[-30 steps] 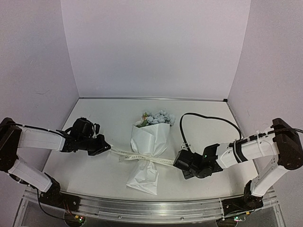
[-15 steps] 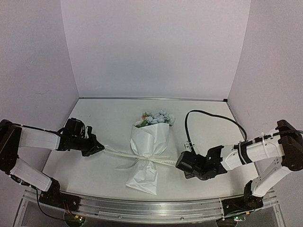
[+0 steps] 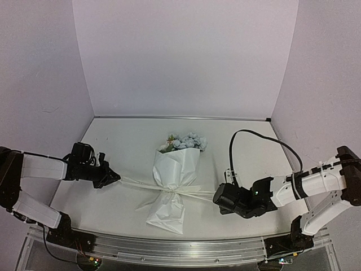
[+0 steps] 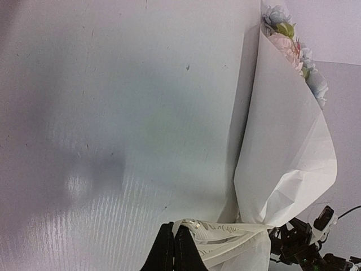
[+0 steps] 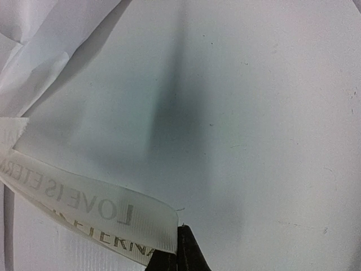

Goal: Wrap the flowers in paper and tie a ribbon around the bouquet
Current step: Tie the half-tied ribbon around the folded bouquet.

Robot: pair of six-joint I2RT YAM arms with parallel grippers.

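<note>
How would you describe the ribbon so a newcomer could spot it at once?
On the white table, find the bouquet lying in the middle between the two arms. The ribbon crosses its pinched waist and stretches out sideways to the left gripper and the right gripper, both shut on it. Unlike the wide plain paper, it is a narrow cream strip with printed lettering.

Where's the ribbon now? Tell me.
In the top view the ribbon crosses the bouquet at its waist, ends held by the left gripper and right gripper.
</note>
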